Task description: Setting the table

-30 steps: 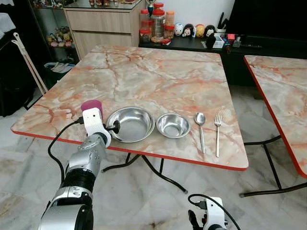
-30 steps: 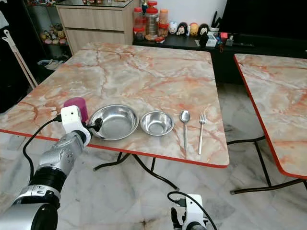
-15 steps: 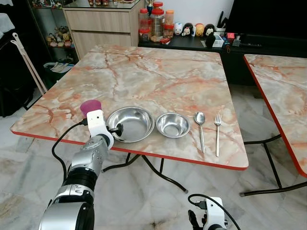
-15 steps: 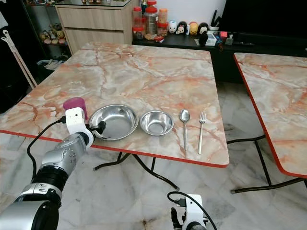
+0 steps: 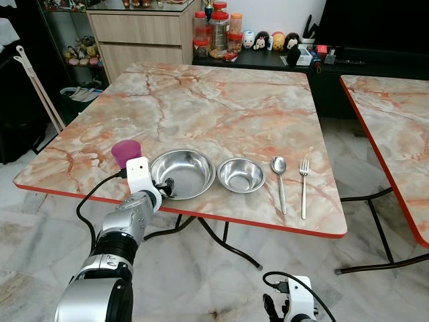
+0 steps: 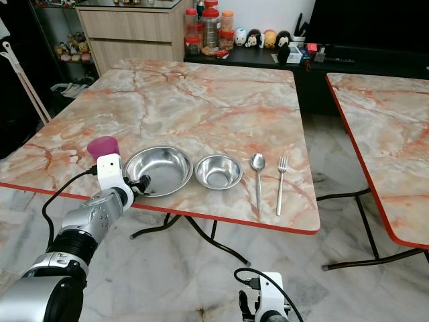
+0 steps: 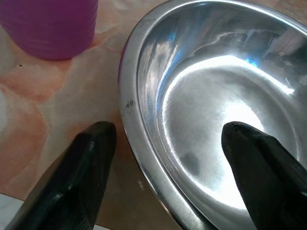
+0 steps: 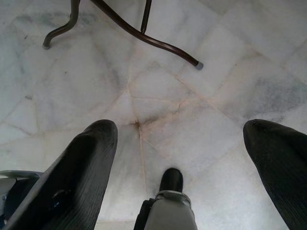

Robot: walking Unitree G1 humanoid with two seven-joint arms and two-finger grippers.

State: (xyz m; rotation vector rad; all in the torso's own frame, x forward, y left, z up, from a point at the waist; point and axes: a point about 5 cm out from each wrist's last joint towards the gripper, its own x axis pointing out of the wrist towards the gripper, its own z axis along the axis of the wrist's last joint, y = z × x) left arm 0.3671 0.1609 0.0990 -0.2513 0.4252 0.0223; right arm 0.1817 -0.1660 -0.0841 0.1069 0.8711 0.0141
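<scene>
Most of the desk point(image 5: 221, 100) is bare marble, so a hand could move freely over its far half. Along the near edge stands a row: a pink cup point(image 5: 126, 151), a big steel bowl point(image 5: 184, 172), a small steel bowl point(image 5: 241, 174), a spoon point(image 5: 280, 181) and a fork point(image 5: 303, 184). The cup sits just beside the big bowl, with little room between. The left gripper point(image 7: 163, 139) has its jaws wide apart over the big bowl's rim, one inside and one outside. The spoon and fork lie near each other with a thin gap.
</scene>
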